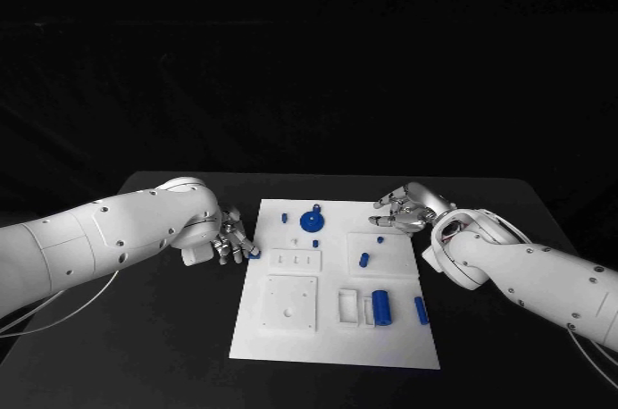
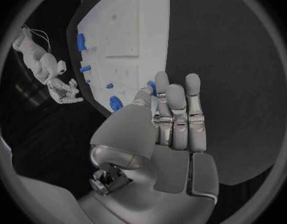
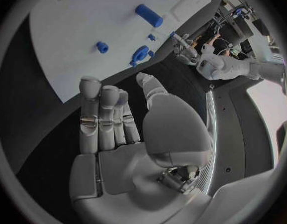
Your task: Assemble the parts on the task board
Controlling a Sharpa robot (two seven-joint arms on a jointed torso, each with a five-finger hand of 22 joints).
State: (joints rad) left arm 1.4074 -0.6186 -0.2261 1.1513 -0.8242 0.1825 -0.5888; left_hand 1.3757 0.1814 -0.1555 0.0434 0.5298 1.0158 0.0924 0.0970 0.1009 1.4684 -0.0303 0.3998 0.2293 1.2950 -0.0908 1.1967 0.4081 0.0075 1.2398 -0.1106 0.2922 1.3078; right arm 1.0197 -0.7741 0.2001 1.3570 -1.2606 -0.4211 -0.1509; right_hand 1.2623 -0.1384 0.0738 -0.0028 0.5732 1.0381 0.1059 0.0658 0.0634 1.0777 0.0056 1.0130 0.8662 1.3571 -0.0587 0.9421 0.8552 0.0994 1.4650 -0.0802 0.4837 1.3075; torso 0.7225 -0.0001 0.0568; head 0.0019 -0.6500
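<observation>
Here the task board lies in the middle of the black table, with bare tabletop open along both its long edges. The left hand sits just off the board's left edge, fingers closed on a small blue part; the right hand hovers by the board's far right corner, empty with fingers spread. On the board, a blue disc-shaped part stands near the far edge, a small blue part lies mid-board, and a blue cylinder and a slim blue part lie toward the near right edge. The left wrist view shows that hand's upright fingers against the board's edge; the right wrist view shows the right hand's palm empty over dark table beside the board.
</observation>
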